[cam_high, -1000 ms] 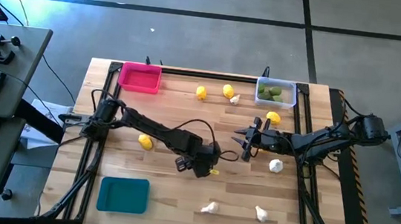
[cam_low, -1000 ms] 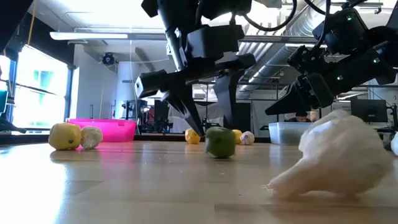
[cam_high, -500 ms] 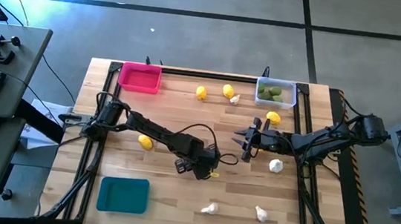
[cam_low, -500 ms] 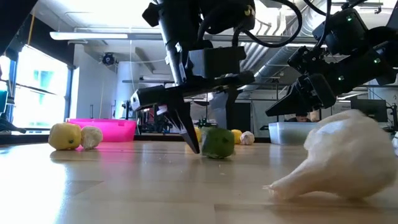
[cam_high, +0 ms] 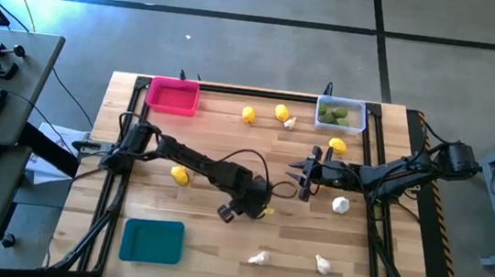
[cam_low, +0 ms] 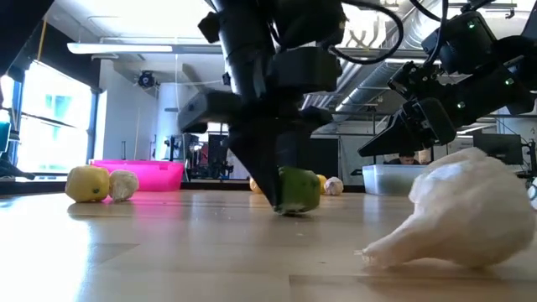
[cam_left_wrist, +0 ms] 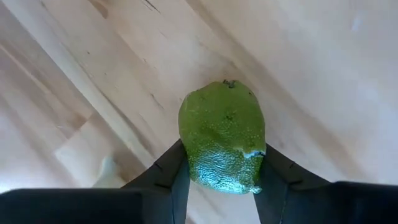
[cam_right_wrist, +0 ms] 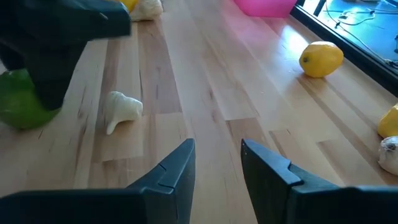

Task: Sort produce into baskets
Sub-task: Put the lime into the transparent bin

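A green lime (cam_left_wrist: 222,130) lies on the wood table near its middle, and it also shows in the low view (cam_low: 302,191). My left gripper (cam_high: 259,208) stands over the lime, pointing down, shut on it. My right gripper (cam_high: 300,175) is open and empty to the right of it, above the table, and its two fingers show apart in the right wrist view (cam_right_wrist: 217,163). The pink basket (cam_high: 174,96) is at the far left. The clear basket (cam_high: 340,114) at the far right holds limes. The teal basket (cam_high: 152,241) is at the near left. My left gripper pinches the lime between its two fingers, one on each of two opposite sides (cam_left_wrist: 189,163). The fingers (cam_left_wrist: 174,183) come from above, pointing down. The lime rests with its underside on the table (cam_low: 298,210).
Lemons lie at the far middle (cam_high: 248,115), (cam_high: 281,112), by the clear basket (cam_high: 337,146) and at the left (cam_high: 179,176). Garlic bulbs lie at the far middle (cam_high: 291,122), at the right (cam_high: 340,204) and near the front edge (cam_high: 258,257), (cam_high: 322,263).
My left gripper has come down over the lime and turned about its own axis. Its fingers, which stood spread beside the lime, now sit against its two sides. The lime has stayed on the table.
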Tool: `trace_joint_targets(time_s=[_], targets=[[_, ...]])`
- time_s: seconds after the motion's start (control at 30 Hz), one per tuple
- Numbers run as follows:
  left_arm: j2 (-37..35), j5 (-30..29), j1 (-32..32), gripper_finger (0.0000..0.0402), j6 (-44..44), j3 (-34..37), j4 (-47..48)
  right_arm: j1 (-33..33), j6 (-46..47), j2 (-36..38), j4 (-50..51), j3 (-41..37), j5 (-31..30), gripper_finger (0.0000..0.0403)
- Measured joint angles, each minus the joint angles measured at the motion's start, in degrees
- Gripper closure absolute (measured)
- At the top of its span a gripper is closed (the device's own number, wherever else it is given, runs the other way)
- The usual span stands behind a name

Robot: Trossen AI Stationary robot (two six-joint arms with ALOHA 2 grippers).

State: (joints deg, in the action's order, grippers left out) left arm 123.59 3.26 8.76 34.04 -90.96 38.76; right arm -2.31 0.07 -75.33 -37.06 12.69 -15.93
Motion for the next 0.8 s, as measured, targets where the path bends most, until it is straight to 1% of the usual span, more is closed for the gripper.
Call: trace_joint_targets(time_s=[0.1, 0.23, 0.33, 0.43, 0.5, 0.53, 0.6, 0.67, 0.8], targets=[[0.0, 6.71, -1.94, 0.0294, -5.26, 0.0, -1.63, -0.01, 0.09, 0.0, -0.09, 0.0, 0.03, 0.0282], [0.0, 13.98, -4.29, 0.0295, -9.2, 0.0, -4.86, -1.04, -0.02, 0.0, -0.78, 0.0, 0.03, 0.0282], [-0.07, 16.51, -5.88, 0.0296, -9.97, 0.0, -7.44, -2.18, 0.15, 0.0, -0.85, 0.59, 0.01, 0.0282], [-0.67, 18.66, -7.77, 0.0296, -9.91, 0.0, -8.76, -3.24, 0.99, 0.0, 0.41, 2.9, 0.01, 0.0282], [-1.58, 18.33, -9.31, 0.0295, -8.61, -0.01, -9.28, -3.69, 1.0, 0.59, 3.27, 5.13, -0.54, 0.0282], [-1.99, 17.5, -10.26, 0.0295, -7.93, 0.0, -9.41, -3.84, 0.99, 1.07, 5.62, 6.53, -1.73, 0.0282], [-2.88, 14.15, -12.27, 0.0295, -6.78, -0.04, -11.22, -3.89, 0.92, 3.0, 11.95, 9.53, -5.15, 0.0282], [-3.17, 10.82, -14.47, 0.0295, -6.37, -0.27, -12.01, -3.75, 0.94, 5.74, 21.2, 13.19, -9.53, 0.0282], [-3.23, 4.53, -18.94, 0.0295, -6.33, -2.53, -12.01, -3.45, 1.64, 12.38, 40.2, 19.87, -21.38, 0.0283]])
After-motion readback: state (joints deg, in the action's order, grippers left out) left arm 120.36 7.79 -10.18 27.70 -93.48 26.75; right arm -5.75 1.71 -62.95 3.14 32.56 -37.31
